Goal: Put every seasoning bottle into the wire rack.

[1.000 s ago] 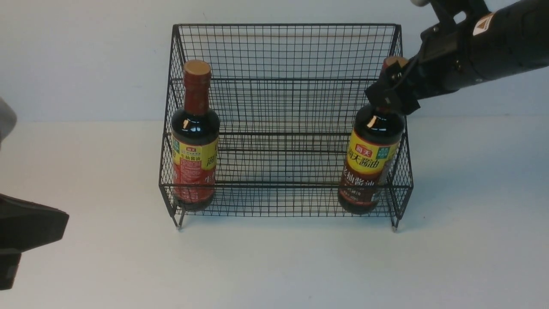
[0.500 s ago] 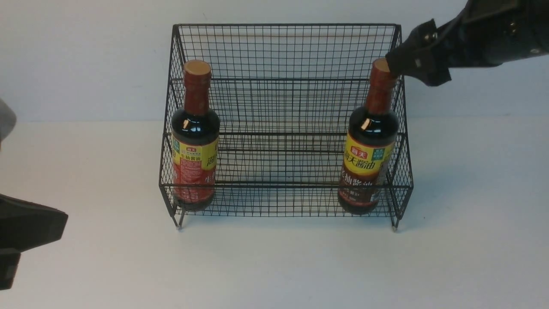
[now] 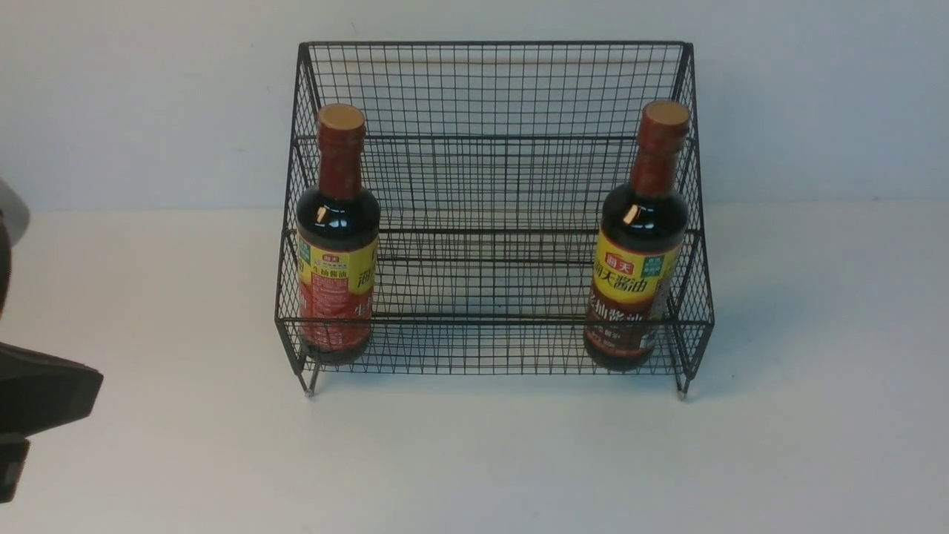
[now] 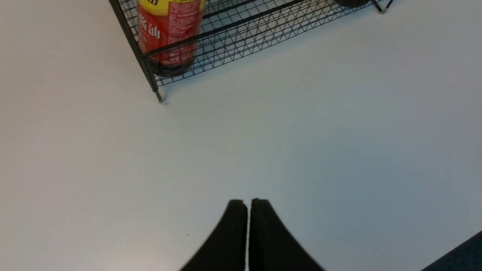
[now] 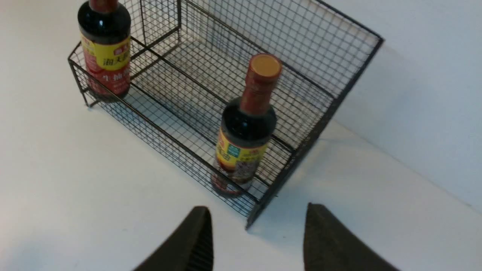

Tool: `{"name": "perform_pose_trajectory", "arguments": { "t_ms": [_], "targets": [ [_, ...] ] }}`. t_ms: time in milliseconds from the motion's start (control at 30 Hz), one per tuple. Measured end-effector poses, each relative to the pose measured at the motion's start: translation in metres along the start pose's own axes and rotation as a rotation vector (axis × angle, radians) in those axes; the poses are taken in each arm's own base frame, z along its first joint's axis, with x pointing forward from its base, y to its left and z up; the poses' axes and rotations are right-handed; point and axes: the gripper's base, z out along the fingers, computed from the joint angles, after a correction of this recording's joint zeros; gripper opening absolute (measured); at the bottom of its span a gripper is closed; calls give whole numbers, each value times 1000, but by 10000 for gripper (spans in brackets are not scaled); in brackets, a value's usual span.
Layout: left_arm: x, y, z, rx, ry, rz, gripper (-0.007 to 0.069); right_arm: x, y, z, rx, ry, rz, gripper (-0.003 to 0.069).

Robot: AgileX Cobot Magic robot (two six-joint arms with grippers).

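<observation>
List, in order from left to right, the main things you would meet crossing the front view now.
Left gripper → soy-sauce bottle with the red lower label → bare middle stretch of the wire rack's front rail → soy-sauce bottle with the dark brown lower label.

A pale, plain wall (image 3: pixel 815 111) stands behind; a whitish tabletop (image 3: pixel 474 460) meets its base.

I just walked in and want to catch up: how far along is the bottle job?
It looks finished: both bottles stand in the wire rack, the right one leaning slightly. Neither arm's jaws hold anything, and no bottle appears outside.
</observation>
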Motion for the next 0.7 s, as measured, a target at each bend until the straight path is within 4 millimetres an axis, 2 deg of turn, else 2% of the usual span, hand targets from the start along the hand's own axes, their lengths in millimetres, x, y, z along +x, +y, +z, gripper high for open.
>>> {"name": "perform_pose_trajectory", "arguments": {
  "t_ms": [100, 133, 200, 233, 267, 333, 433, 467, 500, 533, 567, 700],
  "targets": [
    [0, 1, 0, -9, 4, 3, -4, 16, 8, -47, 51, -110, 38, 144],
    [0, 1, 0, -9, 4, 3, -4, 19, 9, -53, 55, -125, 42, 127],
    [1, 1, 0, -11, 6, 4, -4, 50, 22, -81, 62, -203, 83, 33],
    [1, 1, 0, -11, 6, 4, -4, 52, 23, -82, 61, -211, 86, 28],
    [1, 1, 0, -12, 6, 4, -4, 71, 30, -87, 61, -260, 99, 4],
    [1, 1, 0, -12, 7, 4, -4, 94, 38, -82, 62, -376, 119, -9],
    [1, 1, 0, -12, 7, 4, -4, 113, 44, -65, 61, -528, 156, -13],
    [1, 1, 0, -12, 7, 4, -4, 126, 46, -44, 68, -592, 176, -13],
    [1, 1, 0, -12, 7, 4, -4, 126, 45, -42, 73, -617, 180, -13],
    [1, 1, 0, -12, 7, 4, -4, 136, 45, -24, 91, -645, 180, -14],
    [1, 1, 0, -12, 7, 4, -4, 140, 44, -16, 116, -671, 163, -14],
    [1, 1, 0, -12, 7, 4, -4, 150, 42, 5, 167, -691, 124, -14]
  ]
}}
